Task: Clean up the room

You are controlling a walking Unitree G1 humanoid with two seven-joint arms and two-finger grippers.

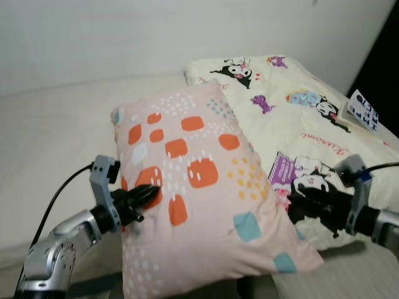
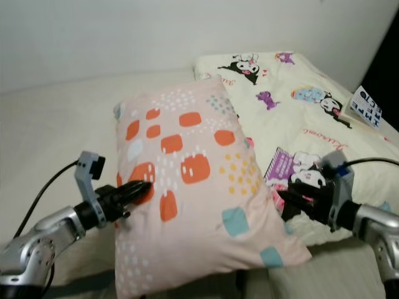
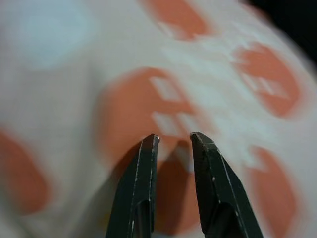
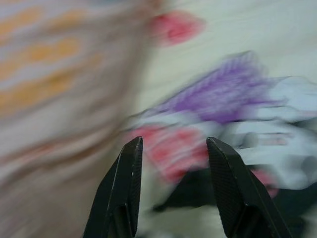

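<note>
Pillow: a pink pillow (image 1: 193, 187) with orange, teal and white patches, centre of the frame, tilted, its lower end toward the bottom edge, lying on the bed (image 1: 50, 143).
Left gripper: the left gripper (image 1: 146, 195) reaches in from the lower left, arm bent; its fingers (image 3: 141, 183) stand slightly apart, tips above an orange patch on the pillow's left side.
Right gripper: the right gripper (image 1: 298, 198) comes in from the lower right, just beside the pillow's right edge; fingers (image 4: 225, 188) spread apart over the quilt, holding nothing.
Quilt: a cream cartoon-print quilt (image 1: 293, 106), upper right, partly under the pillow.
Writing: script on the quilt and print on a booklet (image 1: 363, 111) at the right edge, both too small to read.
</note>
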